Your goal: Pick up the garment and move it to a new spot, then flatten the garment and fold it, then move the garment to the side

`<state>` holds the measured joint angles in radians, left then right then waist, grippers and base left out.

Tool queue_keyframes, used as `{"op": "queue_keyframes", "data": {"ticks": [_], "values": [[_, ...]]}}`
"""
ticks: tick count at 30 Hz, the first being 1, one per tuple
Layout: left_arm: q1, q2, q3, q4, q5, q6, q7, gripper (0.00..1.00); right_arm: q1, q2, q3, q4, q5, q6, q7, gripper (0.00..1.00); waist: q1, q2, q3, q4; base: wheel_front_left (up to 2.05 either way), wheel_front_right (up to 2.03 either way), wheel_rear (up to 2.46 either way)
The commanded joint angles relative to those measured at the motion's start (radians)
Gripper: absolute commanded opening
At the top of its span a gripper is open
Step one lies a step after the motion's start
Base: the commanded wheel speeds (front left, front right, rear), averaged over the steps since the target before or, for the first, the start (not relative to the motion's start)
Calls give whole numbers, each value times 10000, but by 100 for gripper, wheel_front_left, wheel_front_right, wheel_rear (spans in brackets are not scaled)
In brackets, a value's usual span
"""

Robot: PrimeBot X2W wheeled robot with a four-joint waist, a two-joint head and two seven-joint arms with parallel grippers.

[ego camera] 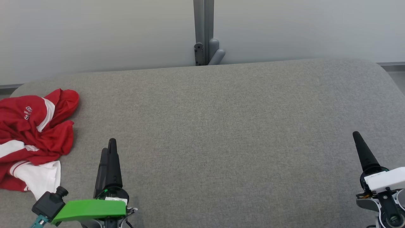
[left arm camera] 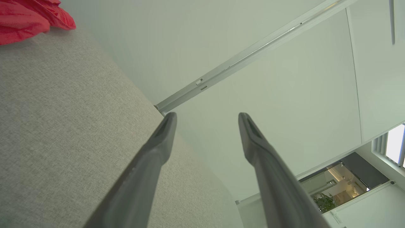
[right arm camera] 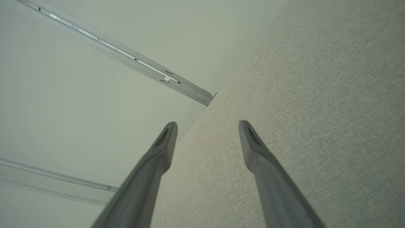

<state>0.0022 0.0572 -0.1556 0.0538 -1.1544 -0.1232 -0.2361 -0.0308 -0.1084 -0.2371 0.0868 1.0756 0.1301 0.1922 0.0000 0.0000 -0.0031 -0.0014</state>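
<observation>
Item under inspection: you have one garment (ego camera: pixel 47 136), red with white panels, crumpled in a heap.
Location: it lies at the far left of the grey padded surface (ego camera: pixel 221 126), and the head view's left edge cuts it off. In the left wrist view the garment (left arm camera: pixel 28 19) shows at the top left corner.
Long axis: as far as you can see, the heap runs near to far along the left side of the surface.
Pointing: a red lobe reaches toward the wall (ego camera: pixel 95 31), and a white fold lies at the near end. You cannot tell collar from hem.
Left end effector (ego camera: pixel 108 145): released. In its own wrist view the left end effector (left arm camera: pixel 207 115) has jaws spread with nothing between them. It sits just right of the garment, apart from it, with fingers aimed at the wall.
Right end effector (ego camera: pixel 357 137): released. In its own wrist view the right end effector (right arm camera: pixel 207 123) stands spread and empty, well apart from the garment at the lower right.
Background: a grey post (ego camera: pixel 203 31) stands against the wall behind the surface.
</observation>
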Motion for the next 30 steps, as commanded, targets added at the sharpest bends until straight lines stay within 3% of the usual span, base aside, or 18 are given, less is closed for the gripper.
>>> {"op": "queue_keyframes", "data": {"ticks": [1,9,30], "values": [[-296,92,78,-154,343,26,-44,100,-268,-159,90,-229,-341,4,-129,100,0,0,-3,-1,0,0,0],[-538,214,81,-25,1961,177,-77,100,-314,-387,649,-476,-2027,4,-752,100,0,0,-35,-8,0,0,0],[-1082,541,-168,763,4758,476,9,100,-461,-603,1542,-130,-4768,6,-1955,100,0,0,-78,-6,0,0,0]]}}
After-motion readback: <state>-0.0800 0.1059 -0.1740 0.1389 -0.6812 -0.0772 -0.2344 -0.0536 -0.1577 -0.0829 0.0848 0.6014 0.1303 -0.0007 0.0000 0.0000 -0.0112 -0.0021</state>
